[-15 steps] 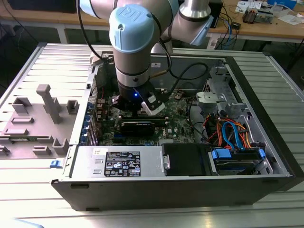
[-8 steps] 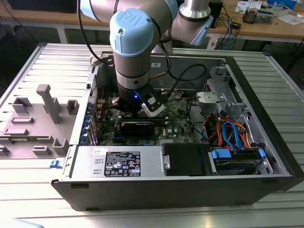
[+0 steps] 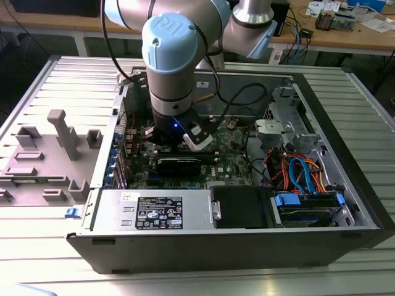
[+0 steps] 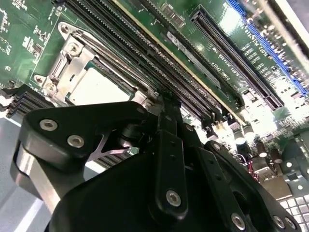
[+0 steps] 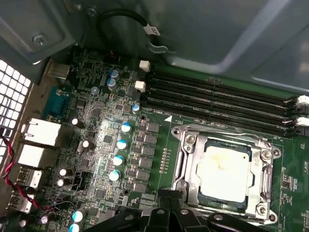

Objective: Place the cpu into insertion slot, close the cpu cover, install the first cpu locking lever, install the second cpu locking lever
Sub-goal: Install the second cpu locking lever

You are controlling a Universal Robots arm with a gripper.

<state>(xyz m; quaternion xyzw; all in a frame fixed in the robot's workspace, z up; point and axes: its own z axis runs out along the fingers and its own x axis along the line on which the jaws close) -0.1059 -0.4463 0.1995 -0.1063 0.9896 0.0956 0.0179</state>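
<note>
The cpu [image 5: 224, 170], a silvery square, lies in the insertion slot [image 5: 186, 191] on the green board. The cpu cover [image 5: 195, 157], a metal frame with a window, lies flat around it. A thin lever rod [image 5: 217, 130] runs along the socket's edge beside the memory slots. In the second wrist view the cpu [image 4: 99, 87] shows through the cover [image 4: 72, 63]. My black gripper [image 5: 167, 195] is shut on nothing, its tip just off one corner of the socket. In the second wrist view the gripper [image 4: 164, 104] sits between socket and memory slots. The exterior view has the gripper [image 3: 184, 145] low over the board.
Long black memory slots [image 5: 222, 99] run beside the socket. Capacitors [image 5: 120, 145] and rear ports [image 5: 36, 133] crowd the other side. The case walls [image 3: 345, 154], a silvery labelled power-supply box [image 3: 244, 206], a black drive cage and orange and blue cables [image 3: 296, 169] surround the board.
</note>
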